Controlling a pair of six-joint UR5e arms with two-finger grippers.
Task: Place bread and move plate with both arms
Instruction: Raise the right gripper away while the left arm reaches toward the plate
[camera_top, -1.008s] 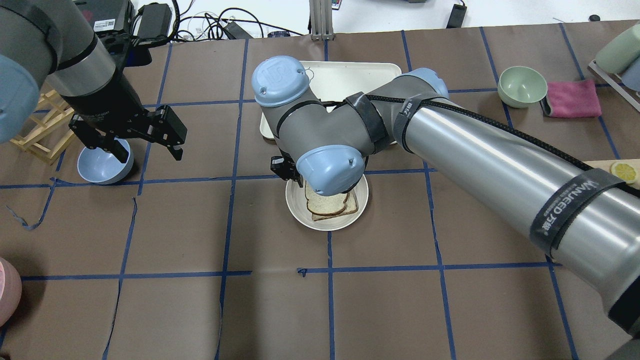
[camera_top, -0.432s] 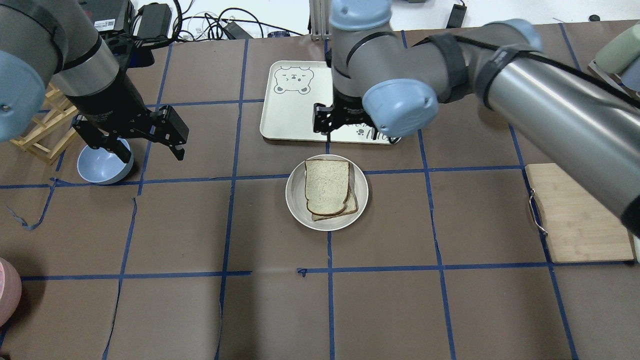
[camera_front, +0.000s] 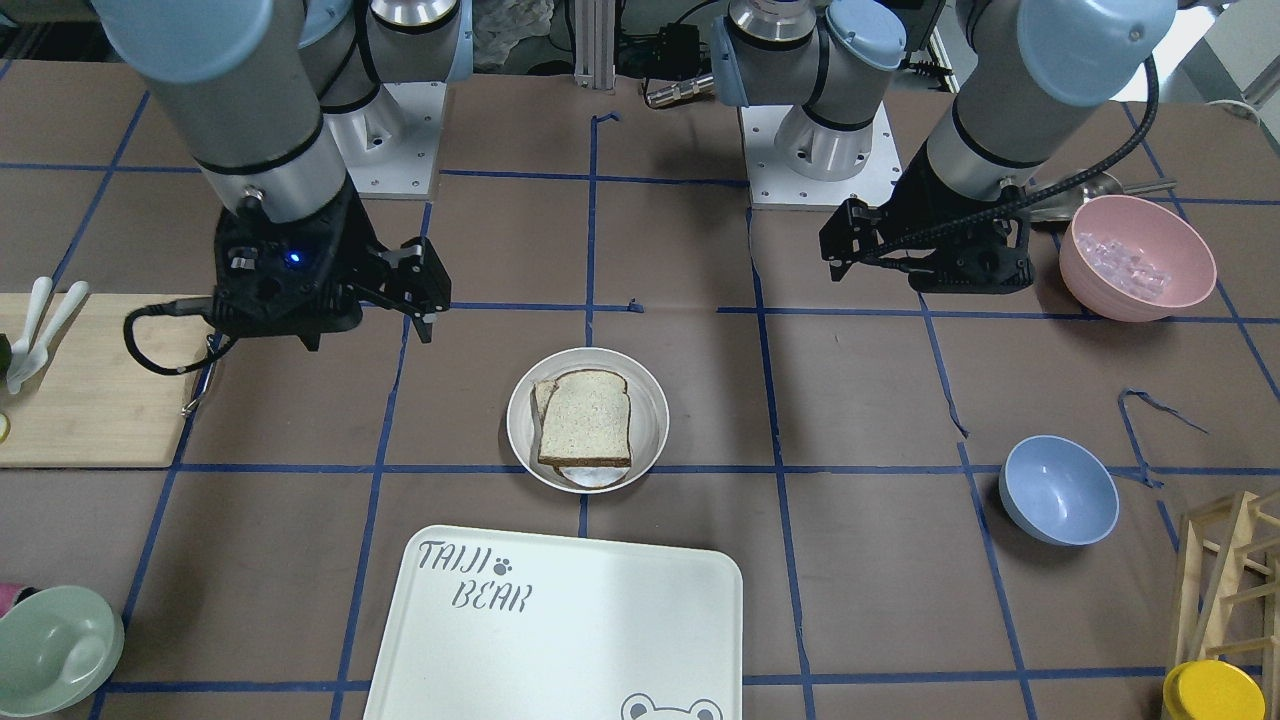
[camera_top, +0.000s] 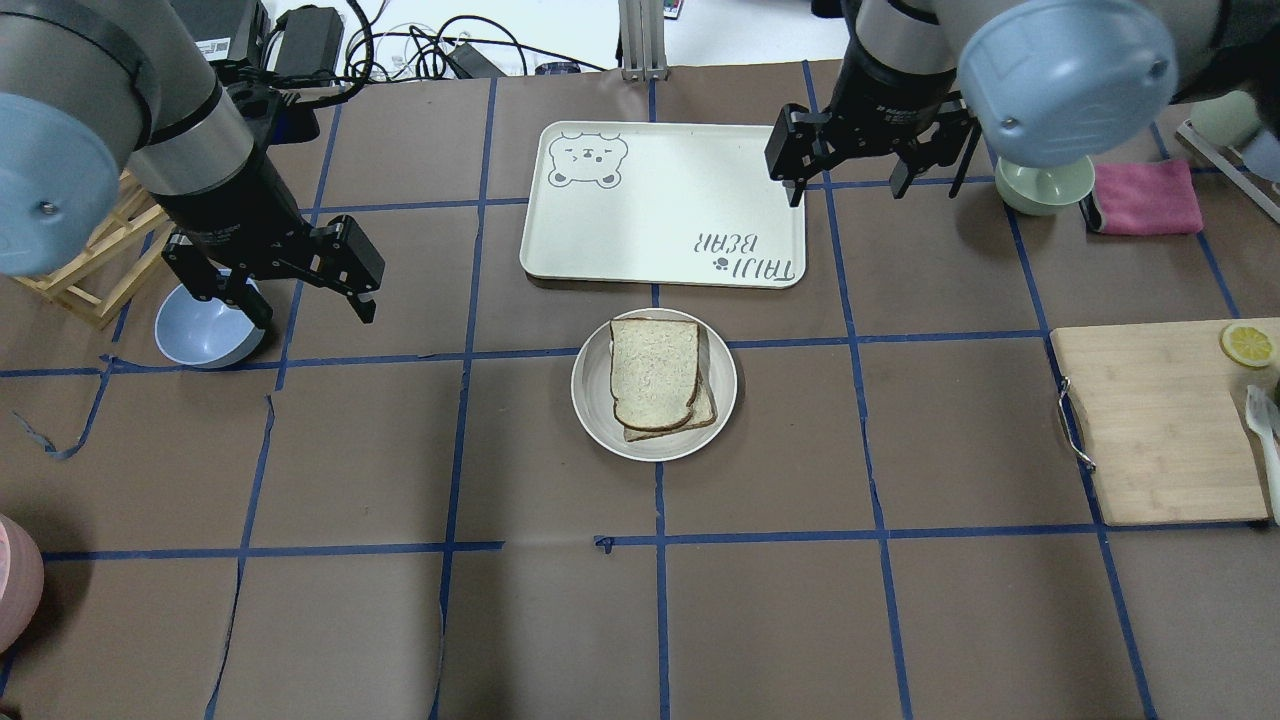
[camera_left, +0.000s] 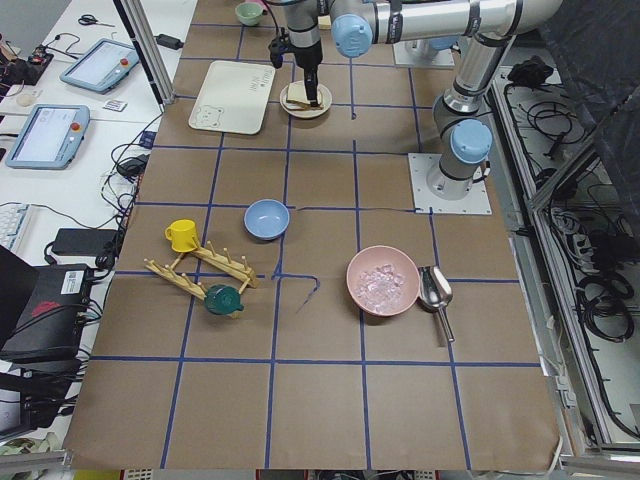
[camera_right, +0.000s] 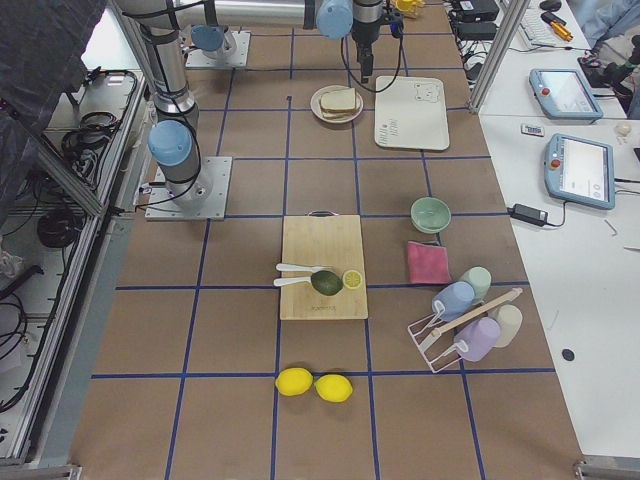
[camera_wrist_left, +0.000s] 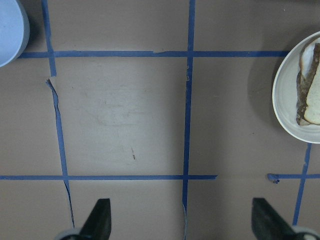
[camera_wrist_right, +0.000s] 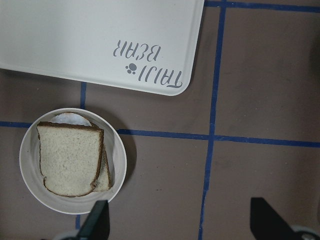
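The cream plate (camera_top: 592, 400) sits mid-table with the speckled, dark-crusted bread (camera_top: 654, 372) lying on a paler slice (camera_top: 708, 412). My right gripper (camera_top: 850, 182) is open and empty, high over the table to the right, well away from the plate. My left gripper (camera_top: 305, 300) is open and empty, hovering left of the plate beside the blue bowl. The right wrist view shows the plate (camera_wrist_right: 29, 175) and bread (camera_wrist_right: 70, 157) up and left of the open gripper's fingers. The left wrist view shows the plate (camera_wrist_left: 285, 100) at its right edge.
The white "TAIJI BEAR" tray (camera_top: 660, 200) lies just beyond the plate. A blue bowl (camera_top: 205, 332) and wooden rack (camera_top: 80, 260) are at the left. A cutting board (camera_top: 1160, 430), green bowl (camera_top: 1045, 185) and pink cloth (camera_top: 1145, 195) are at the right.
My right arm has pulled back from over the plate, away and to the right. The bread stays on the plate. My left arm has barely moved.
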